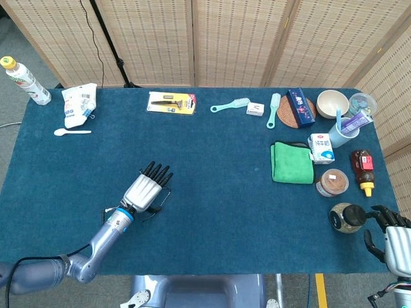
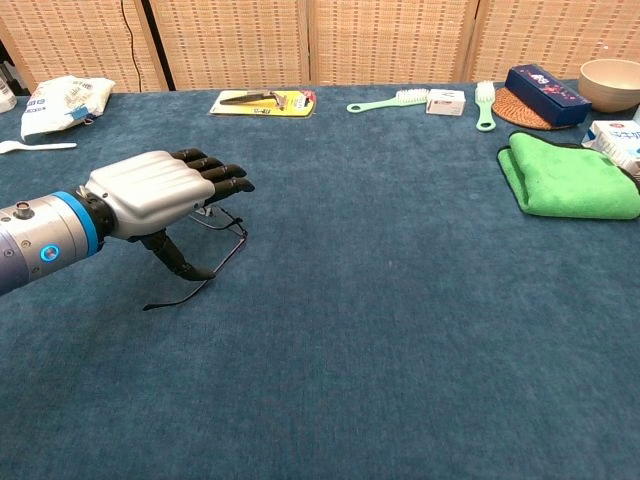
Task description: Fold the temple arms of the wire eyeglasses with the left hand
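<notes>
Left hand (image 2: 160, 195) is hovering flat over the glasses (image 2: 212, 252) lying on the blue worktop (image 2: 400, 330), fingers extended, thumb reaching down beside one temple arm, holding nothing, while the right hand (image 1: 392, 237) is held above the worktop's edge, fingers curled, empty.

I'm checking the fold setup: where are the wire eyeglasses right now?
The wire eyeglasses lie on the blue table, left of centre in the chest view, directly under the left hand, far from the other items.
</notes>
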`<state>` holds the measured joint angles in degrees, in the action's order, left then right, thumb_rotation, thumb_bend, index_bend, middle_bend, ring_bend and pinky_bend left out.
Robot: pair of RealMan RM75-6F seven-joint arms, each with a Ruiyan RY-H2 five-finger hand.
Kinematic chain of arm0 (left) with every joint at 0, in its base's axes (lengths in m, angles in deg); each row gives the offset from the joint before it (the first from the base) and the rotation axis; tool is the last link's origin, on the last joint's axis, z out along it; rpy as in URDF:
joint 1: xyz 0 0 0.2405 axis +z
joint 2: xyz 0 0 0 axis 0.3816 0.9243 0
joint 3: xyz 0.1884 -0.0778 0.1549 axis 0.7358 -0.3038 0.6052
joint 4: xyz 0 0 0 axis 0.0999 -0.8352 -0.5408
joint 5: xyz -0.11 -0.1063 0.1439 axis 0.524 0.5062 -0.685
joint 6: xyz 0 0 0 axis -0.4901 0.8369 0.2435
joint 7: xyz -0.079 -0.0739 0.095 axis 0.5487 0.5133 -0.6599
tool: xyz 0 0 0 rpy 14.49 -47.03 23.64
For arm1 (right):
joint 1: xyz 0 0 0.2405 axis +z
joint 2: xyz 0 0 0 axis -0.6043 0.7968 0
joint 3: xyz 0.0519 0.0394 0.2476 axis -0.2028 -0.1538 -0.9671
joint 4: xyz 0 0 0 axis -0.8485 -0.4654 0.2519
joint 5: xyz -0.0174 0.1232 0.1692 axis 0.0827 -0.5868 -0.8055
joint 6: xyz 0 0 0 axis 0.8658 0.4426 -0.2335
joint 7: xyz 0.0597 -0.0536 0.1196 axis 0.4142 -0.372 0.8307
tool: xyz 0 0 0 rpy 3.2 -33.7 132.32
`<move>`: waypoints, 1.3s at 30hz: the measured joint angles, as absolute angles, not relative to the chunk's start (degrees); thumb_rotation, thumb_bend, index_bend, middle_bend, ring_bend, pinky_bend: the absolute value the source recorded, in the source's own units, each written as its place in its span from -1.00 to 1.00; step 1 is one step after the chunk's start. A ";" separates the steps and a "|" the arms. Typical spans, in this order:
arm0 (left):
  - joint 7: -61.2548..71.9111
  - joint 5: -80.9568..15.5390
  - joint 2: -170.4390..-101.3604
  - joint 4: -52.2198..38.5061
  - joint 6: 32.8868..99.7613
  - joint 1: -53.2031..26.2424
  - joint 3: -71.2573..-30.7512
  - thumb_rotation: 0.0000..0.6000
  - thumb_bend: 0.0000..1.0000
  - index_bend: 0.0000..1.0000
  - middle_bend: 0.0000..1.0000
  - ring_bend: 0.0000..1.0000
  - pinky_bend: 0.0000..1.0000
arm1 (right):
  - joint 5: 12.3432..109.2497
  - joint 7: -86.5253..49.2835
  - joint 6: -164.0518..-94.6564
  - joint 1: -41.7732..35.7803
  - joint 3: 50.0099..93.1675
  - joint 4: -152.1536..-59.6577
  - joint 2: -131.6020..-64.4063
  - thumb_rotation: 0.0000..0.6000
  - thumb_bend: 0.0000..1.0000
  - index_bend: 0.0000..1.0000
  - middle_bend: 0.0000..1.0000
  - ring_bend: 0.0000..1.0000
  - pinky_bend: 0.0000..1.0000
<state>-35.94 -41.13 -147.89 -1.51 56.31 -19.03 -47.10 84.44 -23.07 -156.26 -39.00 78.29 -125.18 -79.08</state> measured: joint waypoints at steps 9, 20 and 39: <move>-37.30 -38.88 -148.72 -1.31 56.48 -19.10 -46.86 0.08 -0.69 -1.00 -1.00 -1.00 -1.00 | 84.25 -22.64 -156.24 -39.18 78.35 -124.86 -79.09 1.00 -0.05 -0.24 -0.46 -0.39 -0.31; -38.67 -36.64 -149.65 -2.89 56.87 -19.64 -47.29 0.05 -0.69 -1.00 -1.00 -1.00 -1.00 | 84.12 -22.39 -156.24 -39.34 78.39 -124.63 -79.18 1.00 -0.04 -0.24 -0.46 -0.39 -0.31; -38.11 -34.95 -149.15 -3.37 56.73 -20.02 -47.05 0.08 -0.57 -0.35 -1.00 -1.00 -1.00 | 83.97 -23.01 -156.02 -39.34 78.37 -125.41 -78.98 1.00 -0.04 -0.24 -0.46 -0.39 -0.29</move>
